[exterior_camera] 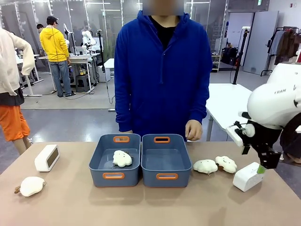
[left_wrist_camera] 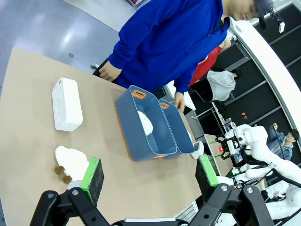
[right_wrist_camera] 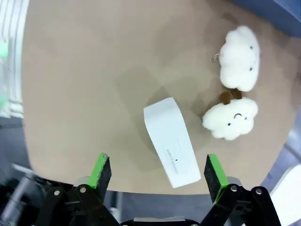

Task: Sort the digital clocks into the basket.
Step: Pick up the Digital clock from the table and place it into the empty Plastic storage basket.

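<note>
My right jaws hang wide open over a digital clock (right_wrist_camera: 171, 148) at lower centre, plush toys (right_wrist_camera: 230, 120) at its right; my left jaws gape empty.

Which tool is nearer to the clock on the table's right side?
Right. The right tool hangs open right over that clock; the left tool is open over the table's left side, with both baskets between it and the clock.

right gripper (exterior_camera: 262, 168) hangs pointing down over at 3 o'clock, jaws wide; left gripper (left_wrist_camera: 149, 172) spread wide too
</note>
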You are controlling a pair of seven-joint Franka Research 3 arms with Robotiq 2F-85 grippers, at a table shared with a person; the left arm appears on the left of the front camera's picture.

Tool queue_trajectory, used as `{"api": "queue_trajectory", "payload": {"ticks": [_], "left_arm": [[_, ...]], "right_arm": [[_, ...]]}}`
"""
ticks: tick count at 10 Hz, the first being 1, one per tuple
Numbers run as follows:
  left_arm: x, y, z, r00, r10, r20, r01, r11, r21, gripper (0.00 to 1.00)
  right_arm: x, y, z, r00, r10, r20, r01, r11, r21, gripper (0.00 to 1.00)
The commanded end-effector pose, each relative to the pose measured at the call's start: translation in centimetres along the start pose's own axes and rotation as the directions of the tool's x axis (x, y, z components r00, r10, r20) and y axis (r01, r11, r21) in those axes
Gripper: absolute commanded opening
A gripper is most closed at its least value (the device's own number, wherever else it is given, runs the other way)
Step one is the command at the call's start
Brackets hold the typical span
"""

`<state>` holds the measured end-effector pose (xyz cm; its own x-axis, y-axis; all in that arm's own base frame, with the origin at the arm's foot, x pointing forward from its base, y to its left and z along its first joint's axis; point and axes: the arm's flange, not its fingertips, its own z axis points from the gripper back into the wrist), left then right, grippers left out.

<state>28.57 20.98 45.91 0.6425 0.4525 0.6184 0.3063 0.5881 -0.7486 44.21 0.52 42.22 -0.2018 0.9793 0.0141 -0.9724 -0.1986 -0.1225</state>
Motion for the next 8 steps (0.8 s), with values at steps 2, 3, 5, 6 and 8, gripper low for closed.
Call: {"api": "queue_trajectory", "payload": {"ticks": [2,3,5,6,8], "left_arm": [[0.1,-0.1,0.0,1.0,0.0,0.012,0.0,1.0,-0.017,1.0],[0.1,-0.1,0.0,1.0,0.0,0.012,0.0,1.0,-0.017,1.0],[0.1,-0.1,0.0,1.0,0.0,0.012,0.0,1.0,-0.017,1.0],[0.1,-0.1,0.0,1.0,0.0,0.012,0.0,1.0,-0.017,1.0],[0.1,-0.1,0.0,1.0,0.0,0.012,0.0,1.0,-0.017,1.0]], "right_arm": [[-1.8,-0.5,-2.5,0.997,0.08,0.022,-0.077,0.992,-0.103,1.0],[-2.4,2.8,0.3,0.997,0.082,0.013,-0.078,0.975,-0.206,1.0],[-7.7,11.9,6.6,0.998,0.009,0.059,0.014,0.921,-0.39,1.0],[-9.8,14.6,7.9,0.992,-0.014,0.124,0.066,0.901,-0.429,1.0],[-11.5,15.9,7.6,0.984,-0.024,0.174,0.101,0.887,-0.451,1.0]]}}
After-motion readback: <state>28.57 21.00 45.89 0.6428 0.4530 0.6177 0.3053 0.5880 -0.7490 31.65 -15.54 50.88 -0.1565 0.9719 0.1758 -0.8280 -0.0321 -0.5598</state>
